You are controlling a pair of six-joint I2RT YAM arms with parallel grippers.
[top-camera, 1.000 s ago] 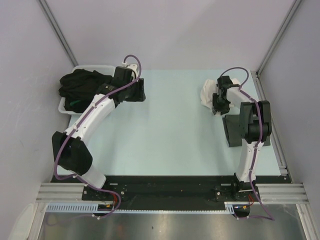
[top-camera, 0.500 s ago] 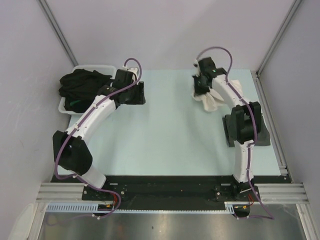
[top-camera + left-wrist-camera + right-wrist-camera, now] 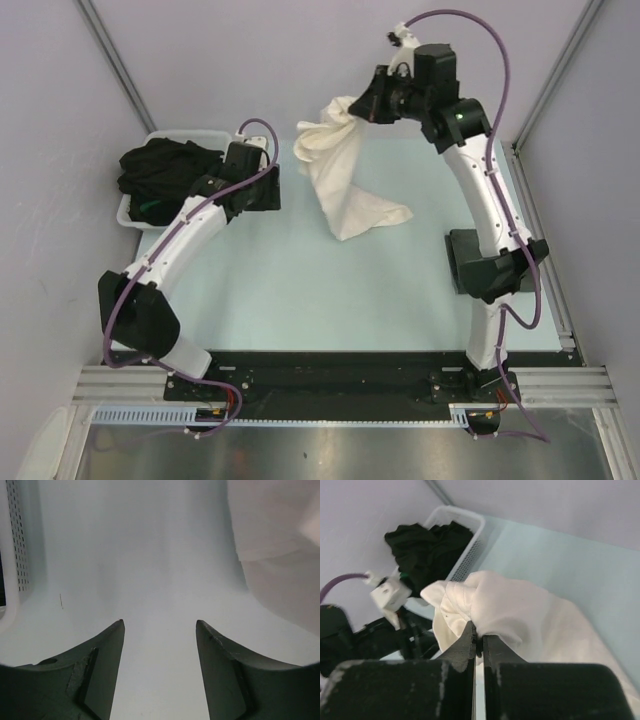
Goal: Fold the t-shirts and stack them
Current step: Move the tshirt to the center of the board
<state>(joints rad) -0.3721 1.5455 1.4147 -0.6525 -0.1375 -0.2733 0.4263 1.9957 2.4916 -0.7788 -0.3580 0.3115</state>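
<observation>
Right gripper (image 3: 478, 639) pinches cream t-shirt (image 3: 345, 185), print hidden; left gripper (image 3: 159, 625) spread, empty; black t-shirts (image 3: 165, 170) heaped in tub (image 3: 190, 134).

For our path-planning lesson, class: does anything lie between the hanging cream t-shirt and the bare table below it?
Nothing visible does. The cream t-shirt hangs from the shut right tool over bare table. The open left tool sits beside it to the left, apart from the cloth; the tub of dark t-shirts sits farther left.
</observation>
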